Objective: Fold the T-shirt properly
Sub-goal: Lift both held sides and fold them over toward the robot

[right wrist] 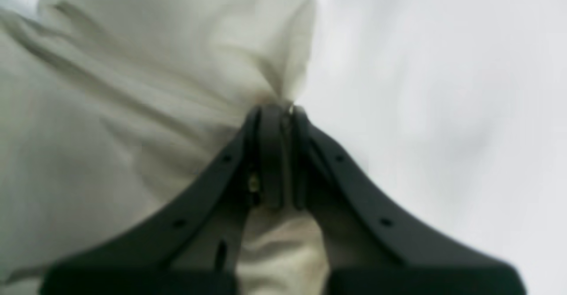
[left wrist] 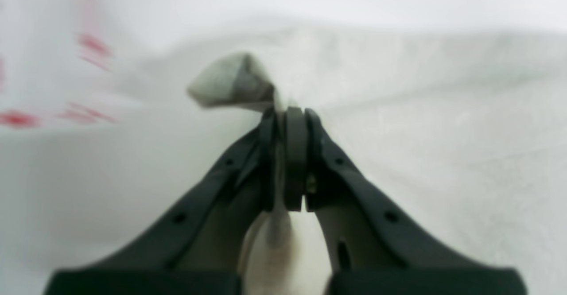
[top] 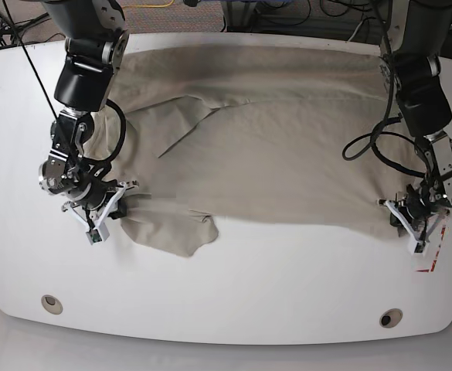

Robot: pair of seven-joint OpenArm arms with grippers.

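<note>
The beige T-shirt (top: 287, 147) lies spread and wrinkled across the white table (top: 249, 294), with its near left part bunched into a fold (top: 179, 232). My right gripper (top: 116, 210) is shut on the shirt's left edge; in the right wrist view the jaws (right wrist: 277, 111) pinch a gather of cloth (right wrist: 133, 87). My left gripper (top: 407, 220) is shut on the shirt's right edge; in the left wrist view the jaws (left wrist: 288, 113) clamp the fabric (left wrist: 421, 109), and a small corner (left wrist: 226, 82) sticks out past the fingertips.
Red tape marks (top: 434, 259) lie on the table just beside the left gripper and show blurred in the left wrist view (left wrist: 17, 118). Two round holes (top: 52, 303) (top: 390, 318) sit near the table's front edge. Cables (top: 303, 11) run behind the table.
</note>
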